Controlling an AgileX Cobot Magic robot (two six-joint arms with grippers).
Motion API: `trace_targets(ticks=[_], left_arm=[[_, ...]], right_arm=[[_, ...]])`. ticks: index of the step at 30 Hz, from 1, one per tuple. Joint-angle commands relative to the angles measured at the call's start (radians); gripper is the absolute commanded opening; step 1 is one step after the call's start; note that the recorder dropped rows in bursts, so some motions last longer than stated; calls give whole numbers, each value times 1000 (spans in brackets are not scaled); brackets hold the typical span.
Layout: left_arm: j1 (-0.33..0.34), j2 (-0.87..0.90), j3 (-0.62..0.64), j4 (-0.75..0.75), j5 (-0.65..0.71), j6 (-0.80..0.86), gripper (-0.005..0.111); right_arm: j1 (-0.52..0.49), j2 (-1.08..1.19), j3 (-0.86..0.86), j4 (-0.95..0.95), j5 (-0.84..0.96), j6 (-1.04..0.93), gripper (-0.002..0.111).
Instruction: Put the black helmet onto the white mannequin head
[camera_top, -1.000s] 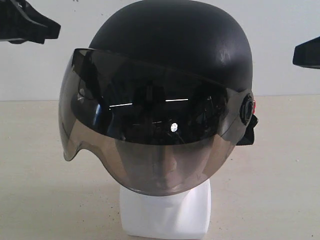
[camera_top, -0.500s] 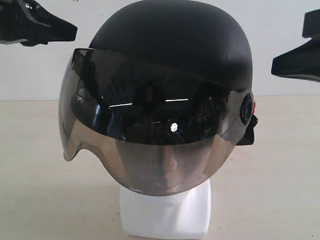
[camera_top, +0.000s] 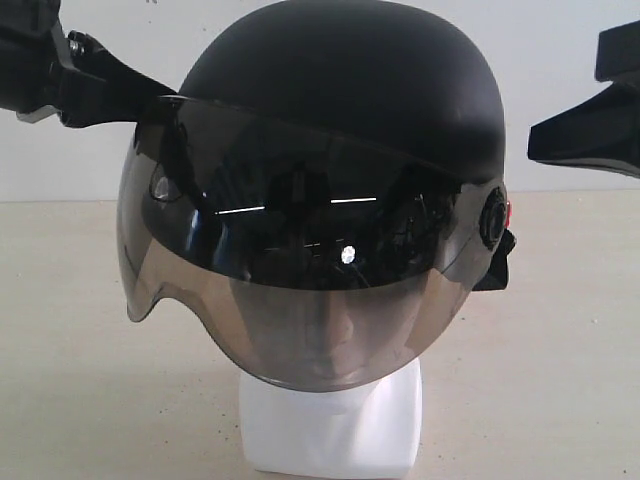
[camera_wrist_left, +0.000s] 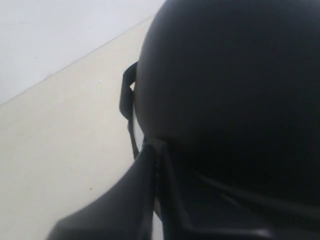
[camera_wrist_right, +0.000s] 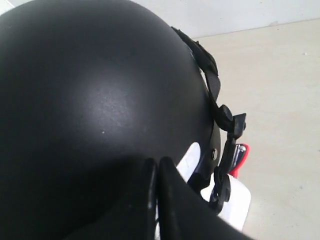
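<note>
You have the black helmet (camera_top: 340, 80) seated on the white mannequin head (camera_top: 330, 430). It covers the crown and face, and only the neck and blocky base show beneath it. The base stands on the beige table (camera_top: 80, 380).

The helmet's front-to-back axis runs at an angle to the exterior camera, turned toward your left gripper's side, with the smoky visor (camera_top: 300, 260) leading and the head's face dimly visible through its lower part. The helmet does not sit level on the head. The visor's top edge slants, higher on your left gripper's side and lower toward the round pivot knob (camera_top: 493, 222) on your right gripper's side.

Your left gripper (camera_top: 160, 92) is beside the head at crown height. Its tip reaches the upper corner of the visor, but you cannot tell from these views whether it actually touches. In the left wrist view its fingers (camera_wrist_left: 125, 200) lie pressed together with only a thin seam between them, and nothing is visible in that seam.

Your right gripper (camera_top: 545, 140) hangs on the opposite side of the head at about the same height, clear of the shell. Its fingers (camera_wrist_right: 180, 200) are also pressed together and hold nothing. The right wrist view shows the chin strap (camera_wrist_right: 210, 75) trailing down behind the head to a red-tipped buckle (camera_wrist_right: 239, 157).
</note>
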Motion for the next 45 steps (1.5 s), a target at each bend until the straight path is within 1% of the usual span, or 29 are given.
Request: trace_targets(ticks=[1,11,17,22,27,30,40,45], left_arm=[[2,1,3,-26,40,6,4],[2,1,3,-78,127,6,4],[0,-64,3,-80,181,-5,4],[0,-88,13,-80,251,-28,4],[0,-93,96,-82,244,-28,4],[0,-110,122,-82,207,-20,4],[2,-176,126,-61,91,-16,4],[2,-208,122,-30,68,-29,4]], right_arm=[[-2,43,-36,8,24,-15,0],[-2,123,-95,8,45,-19,0],[-2,137,-95,8,7,-44,0],[-2,181,-123,17,27,-44,0],[-2,183,-164,17,38,-53,0],[-2,183,-165,15,52,-53,0],[-2,179,-165,15,73,-53,0],[-2,160,-167,6,64,-50,0]])
